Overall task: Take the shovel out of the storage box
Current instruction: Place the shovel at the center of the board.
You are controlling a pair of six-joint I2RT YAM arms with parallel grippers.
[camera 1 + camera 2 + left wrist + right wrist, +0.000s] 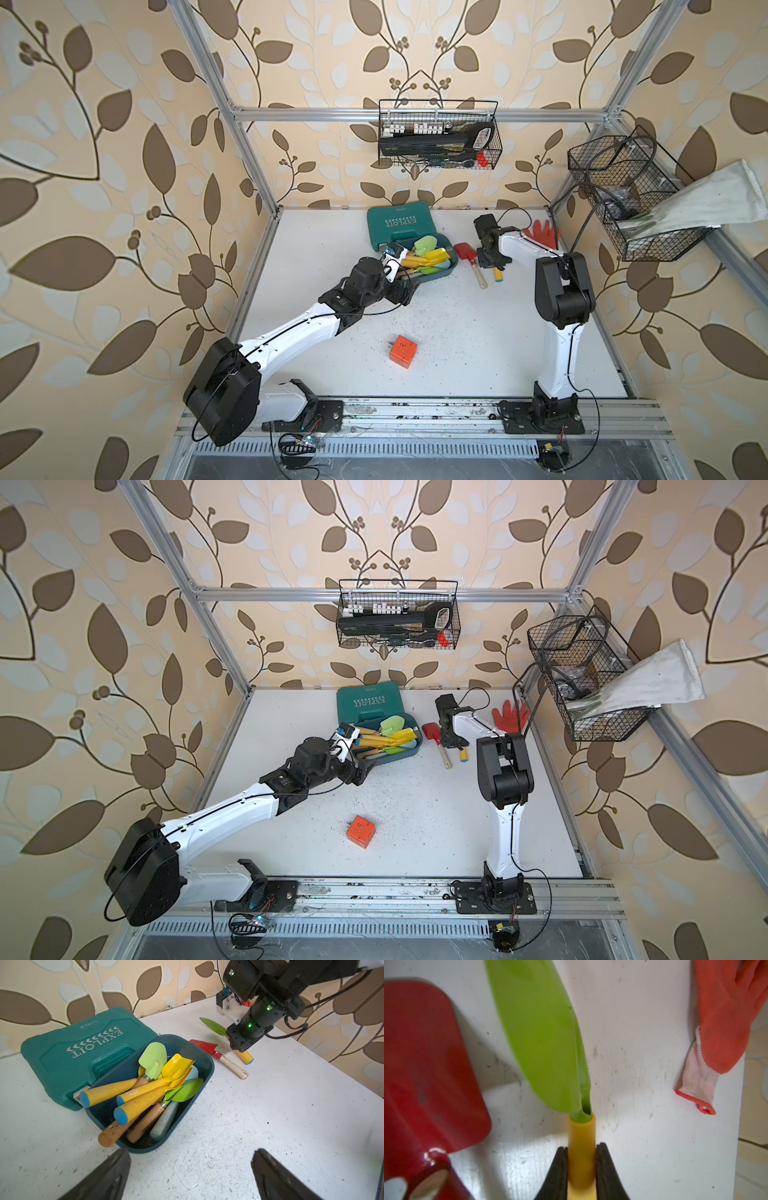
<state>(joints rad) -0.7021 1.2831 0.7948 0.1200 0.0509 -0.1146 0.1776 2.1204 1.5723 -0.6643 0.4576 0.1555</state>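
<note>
The storage box is a dark teal-blue tub at the back middle of the table. Several shovels with yellow or wooden handles lie in it. My right gripper is shut on the yellow handle of a green-bladed shovel, held low over the table to the right of the box. A red shovel lies on the table beside it. My left gripper stands wide open over bare table at the box's near end, holding nothing.
A green EXPLOIT case lies against the box's far side. A red glove lies at the back right. An orange cube sits in the near middle. Wire baskets hang on the back wall and the right wall.
</note>
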